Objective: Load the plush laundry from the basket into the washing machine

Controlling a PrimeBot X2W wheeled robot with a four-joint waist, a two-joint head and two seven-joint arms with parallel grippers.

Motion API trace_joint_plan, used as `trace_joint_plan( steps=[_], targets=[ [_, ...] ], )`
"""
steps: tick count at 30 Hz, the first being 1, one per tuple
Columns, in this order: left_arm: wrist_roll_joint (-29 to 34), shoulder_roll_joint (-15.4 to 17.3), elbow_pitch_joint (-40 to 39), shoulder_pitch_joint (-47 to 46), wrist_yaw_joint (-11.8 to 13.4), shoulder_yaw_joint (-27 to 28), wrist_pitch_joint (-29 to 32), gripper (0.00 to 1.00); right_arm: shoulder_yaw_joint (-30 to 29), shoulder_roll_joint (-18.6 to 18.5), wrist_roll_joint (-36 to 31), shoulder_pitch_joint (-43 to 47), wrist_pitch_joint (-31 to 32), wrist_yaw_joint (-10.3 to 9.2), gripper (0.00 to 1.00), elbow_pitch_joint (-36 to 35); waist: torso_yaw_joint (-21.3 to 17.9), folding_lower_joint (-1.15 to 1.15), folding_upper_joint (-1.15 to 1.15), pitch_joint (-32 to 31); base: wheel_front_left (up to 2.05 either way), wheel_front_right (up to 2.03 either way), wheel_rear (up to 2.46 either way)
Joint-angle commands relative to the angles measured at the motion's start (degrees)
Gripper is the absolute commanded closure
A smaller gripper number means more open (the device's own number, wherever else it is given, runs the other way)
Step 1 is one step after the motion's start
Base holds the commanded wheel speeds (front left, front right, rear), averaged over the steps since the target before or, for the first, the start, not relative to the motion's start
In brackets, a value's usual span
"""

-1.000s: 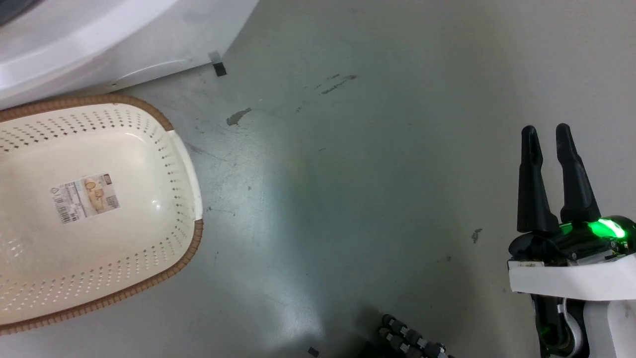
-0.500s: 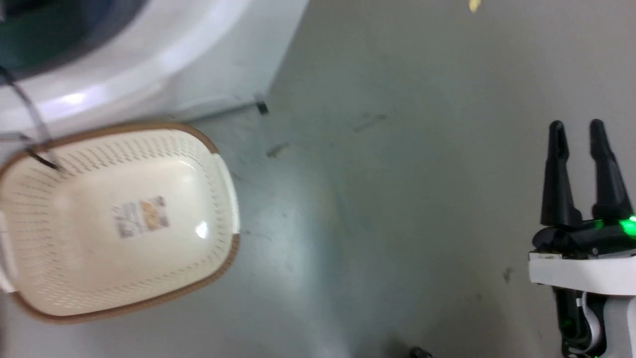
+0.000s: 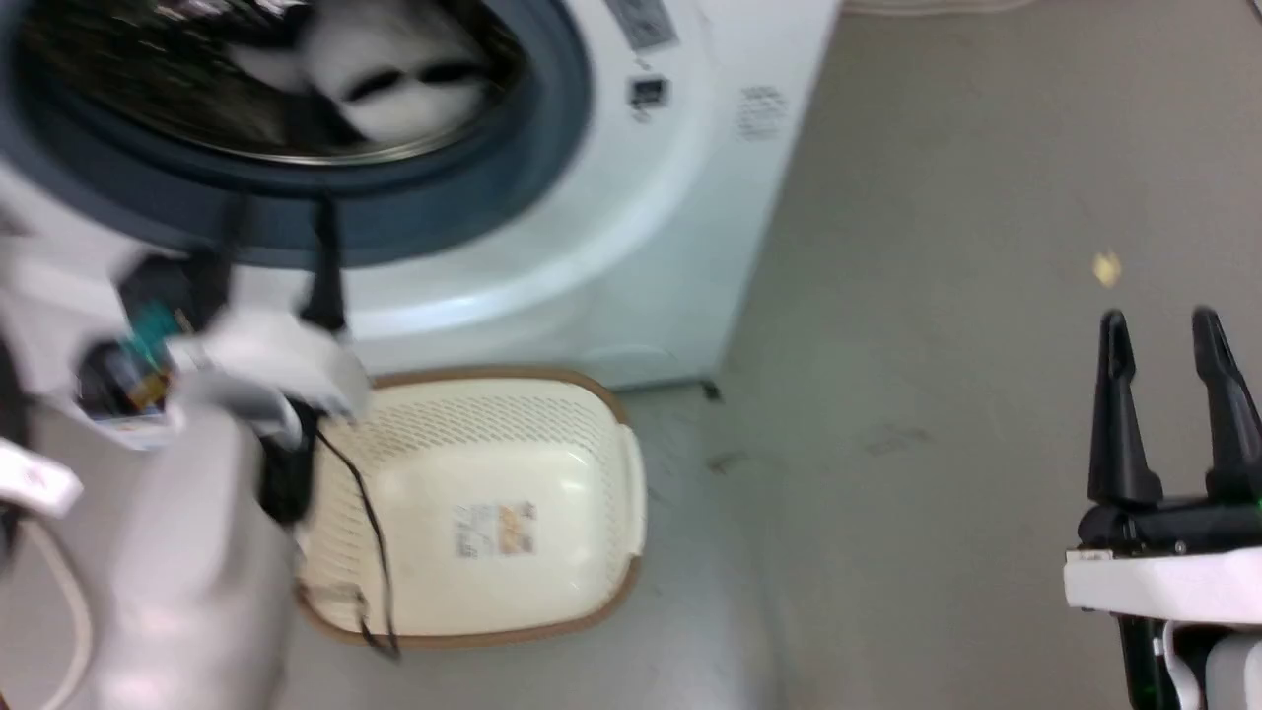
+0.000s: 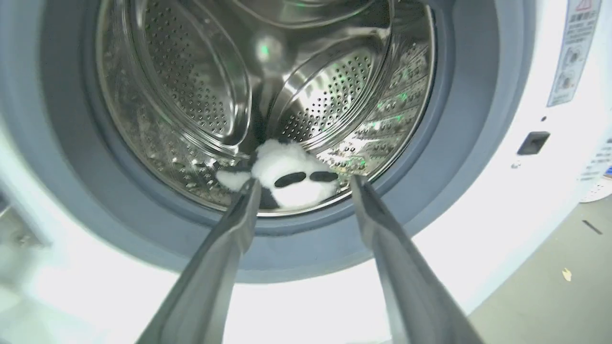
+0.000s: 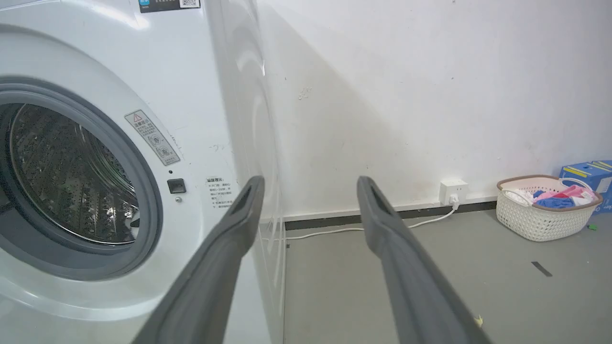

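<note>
Panda point(image 4: 287, 179) lies in the washer point(image 4: 478, 229) drum.
Left gripper point(image 4: 304, 184) hangs spread and empty before the opening, so the panda rests unheld; right gripper point(image 5: 310, 184), also spread, idles aside, likely unneeded; basket point(image 3: 631, 473) sits bare below.

No wording legible anywhere, marks only.
- Washing machine point(image 5: 205, 71) front, up-left of right claw point(image 5: 310, 184): warning sticker point(image 5: 152, 137), red triangle plus pictograms, print too small.
- Just left of that claw's left fingertip: small-print block point(image 5: 219, 191), unreadable.
- Top edge, well above the claw: dark strip point(image 5: 162, 5) with a QR code point(image 5: 189, 3), lettering too small.
- Left wrist view: the sticker sits up-right of left claw point(image 4: 303, 181), red triangle clear, text no clearer.
- Head view, well left of right claw: basket point(image 3: 493, 377) floor label point(image 3: 496, 530), blurred.
</note>
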Motion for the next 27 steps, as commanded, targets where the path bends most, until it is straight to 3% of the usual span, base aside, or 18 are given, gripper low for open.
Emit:
trace_joint_plan(
  steps=[1, 10, 16, 27],
  targets=[
    [0.1, -1.2, -2.8, 3.8, 0.3, 0.3, -0.3, 0.0, -0.3, 0.0, -0.4, 1.3, -0.2, 0.03, 0.0, 0.4, 5.9, 0.02, 0.0, -6.0, 0.0, 0.0, 0.0],
    [2.5, -7.7, -18.4, 25.0, 2.6, 0.5, -0.3, 0.0, 3.3, 0.0, -4.4, 6.8, -0.3, 0.03, 0.0, 4.3, 10.1, 0.02, 0.0, -12.3, 0.0, 0.0, 0.0],
    [3.6, -9.8, -24.1, 35.7, 4.0, 1.2, -0.3, 0.0, 5.2, 0.0, -4.3, 10.5, -0.3, 0.03, 0.0, 6.1, 11.5, 0.02, 0.0, -15.3, 0.0, 0.0, 0.0],
    [5.7, -11.2, -28.6, 43.6, 4.5, 2.6, -0.3, 0.0, 6.5, 0.0, -3.4, 13.7, -0.3, 0.03, 0.0, 6.9, 13.0, 0.02, 0.0, -16.5, 0.0, 0.0, 0.0]
  ],
)
